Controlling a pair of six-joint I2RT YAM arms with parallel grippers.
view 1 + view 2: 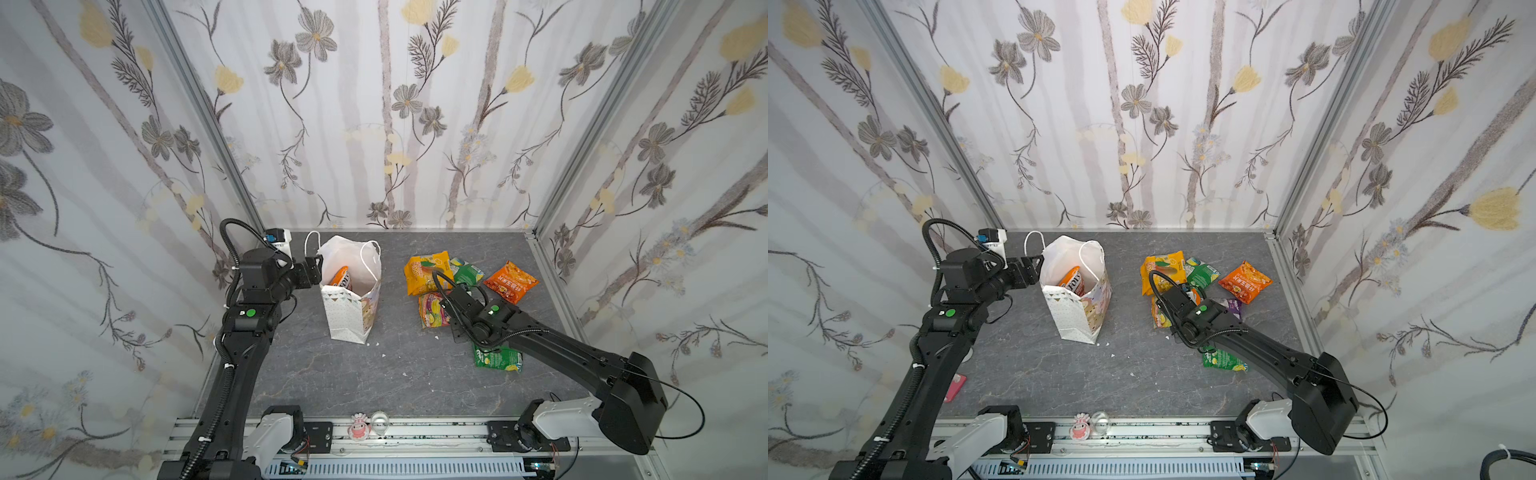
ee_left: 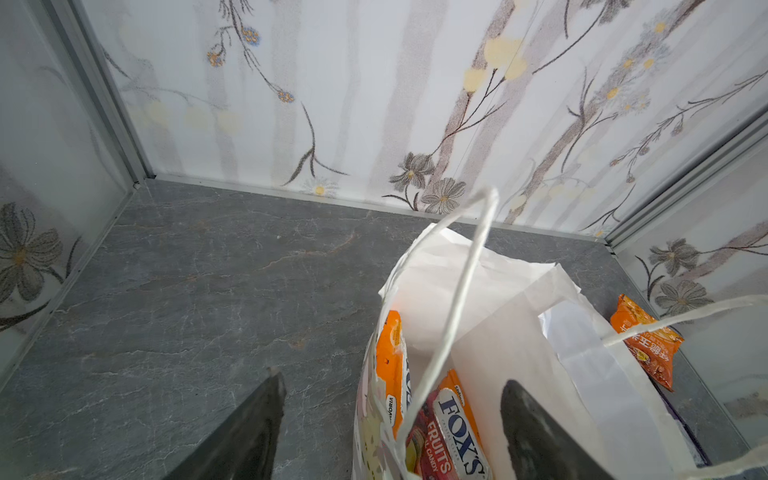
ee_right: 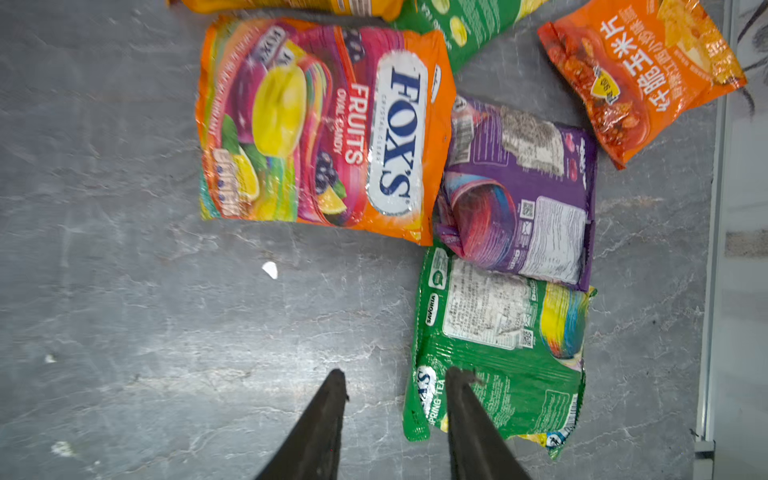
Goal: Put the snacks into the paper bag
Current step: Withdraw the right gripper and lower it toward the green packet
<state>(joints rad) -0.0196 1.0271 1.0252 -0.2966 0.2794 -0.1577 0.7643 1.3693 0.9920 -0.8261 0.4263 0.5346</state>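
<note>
Pickup: my right hand (image 3: 397,374) gapes empty over the edge of the near green packet (image 3: 498,353), left hand (image 2: 392,380) open at the paper bag (image 2: 498,332) rim; next needs a pinch there.

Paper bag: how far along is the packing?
Done: at least two orange packets sit in the paper bag. In hand: nothing; the left gripper straddles the bag's rim, fingers open, and the right gripper hangs open by the near green packet. Left on the table: that one, a FOX'S packet, purple packet, orange chip bag, yellow-orange packet, far green packet.
</note>
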